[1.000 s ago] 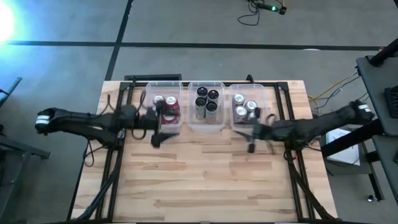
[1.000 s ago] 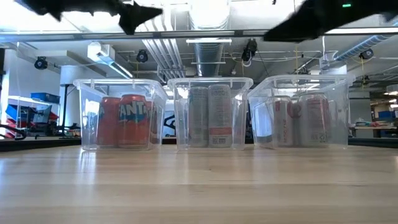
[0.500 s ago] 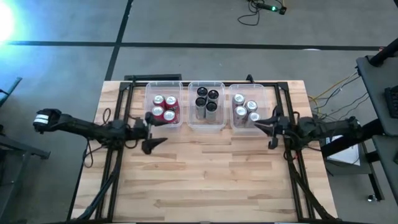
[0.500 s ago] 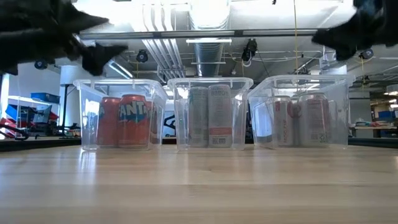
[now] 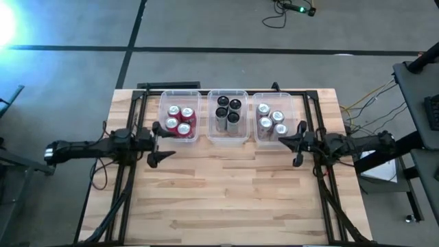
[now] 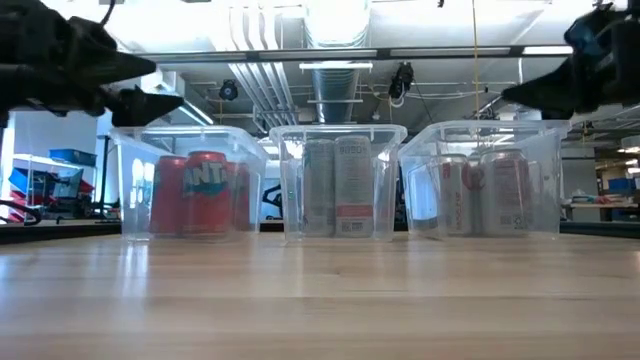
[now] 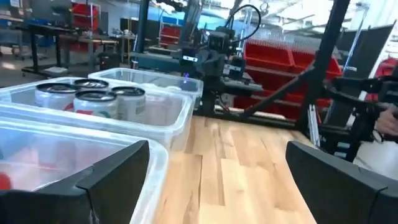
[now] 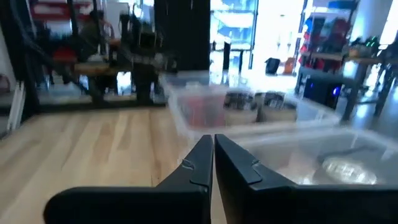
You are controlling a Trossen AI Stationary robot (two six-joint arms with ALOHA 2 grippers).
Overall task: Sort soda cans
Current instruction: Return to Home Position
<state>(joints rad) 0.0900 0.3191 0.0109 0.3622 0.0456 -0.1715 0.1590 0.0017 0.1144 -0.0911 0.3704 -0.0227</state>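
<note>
I am hovering my left gripper, fingers spread wide and empty, just near the left bin. My right gripper, fingers pressed together, is hovering near the right bin. Farther back, red soda cans are standing in the left bin, black soda cans in the middle bin and silver soda cans in the right bin.

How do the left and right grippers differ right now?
The left gripper is open, while the right gripper is shut. The left gripper hangs near the red cans, and the right gripper hangs near the silver cans. Both hold nothing.
</note>
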